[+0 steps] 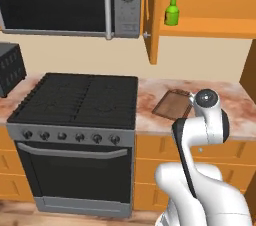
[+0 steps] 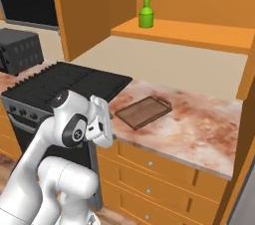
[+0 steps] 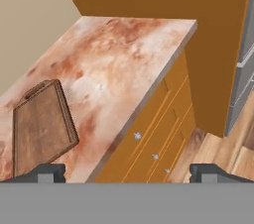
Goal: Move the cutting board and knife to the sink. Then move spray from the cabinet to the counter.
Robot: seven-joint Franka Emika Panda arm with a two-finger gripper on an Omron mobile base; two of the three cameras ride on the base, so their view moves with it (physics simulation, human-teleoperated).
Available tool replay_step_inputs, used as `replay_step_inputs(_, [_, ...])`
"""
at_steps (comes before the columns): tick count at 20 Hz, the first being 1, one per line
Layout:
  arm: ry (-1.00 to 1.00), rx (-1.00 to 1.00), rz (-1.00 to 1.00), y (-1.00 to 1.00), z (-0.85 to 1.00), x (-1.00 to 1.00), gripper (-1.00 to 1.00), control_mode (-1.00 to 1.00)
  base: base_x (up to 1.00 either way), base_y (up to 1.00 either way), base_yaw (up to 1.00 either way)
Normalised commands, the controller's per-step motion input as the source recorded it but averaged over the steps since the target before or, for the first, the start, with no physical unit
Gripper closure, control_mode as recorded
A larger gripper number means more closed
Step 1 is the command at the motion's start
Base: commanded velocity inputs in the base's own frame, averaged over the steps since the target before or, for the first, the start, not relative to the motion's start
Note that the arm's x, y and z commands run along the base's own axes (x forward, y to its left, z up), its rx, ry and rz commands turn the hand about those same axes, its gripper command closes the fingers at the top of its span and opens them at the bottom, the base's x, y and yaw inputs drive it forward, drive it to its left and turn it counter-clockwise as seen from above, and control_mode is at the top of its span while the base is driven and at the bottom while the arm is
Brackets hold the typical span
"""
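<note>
On the pinkish-brown marbled stone counter (image 2: 199,124), just right of the black stove top (image 1: 75,97), a flat brown wooden cutting board (image 2: 143,112) with a loop handle lies flat. The white arm's two-finger gripper (image 3: 127,172) hangs above the counter's front edge with nothing between its widely spread fingertips (image 3: 45,172), the board beside one of them. A small green spray bottle (image 2: 146,15) stands upright on the shelf of the open orange wooden wall cabinet (image 2: 199,32) above.
</note>
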Motion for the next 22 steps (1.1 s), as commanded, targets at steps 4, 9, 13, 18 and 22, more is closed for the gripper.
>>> replay_step_inputs(4, [0.00,0.00,0.00,0.00,0.00,0.00,-1.00,1.00,0.21,-0.29,-0.20])
replay_step_inputs(9, [0.00,0.00,0.00,0.00,0.00,0.00,-1.00,1.00,0.26,-0.26,-0.14])
replay_step_inputs(13, [0.00,0.00,0.00,0.00,0.00,0.00,-1.00,1.00,0.27,-0.67,0.00])
replay_step_inputs(18, [0.00,0.00,0.00,0.00,0.00,0.00,-1.00,1.00,0.03,-0.88,0.00])
replay_step_inputs(22, [0.00,0.00,0.00,0.00,0.00,0.00,-1.00,1.00,0.35,-0.10,0.00])
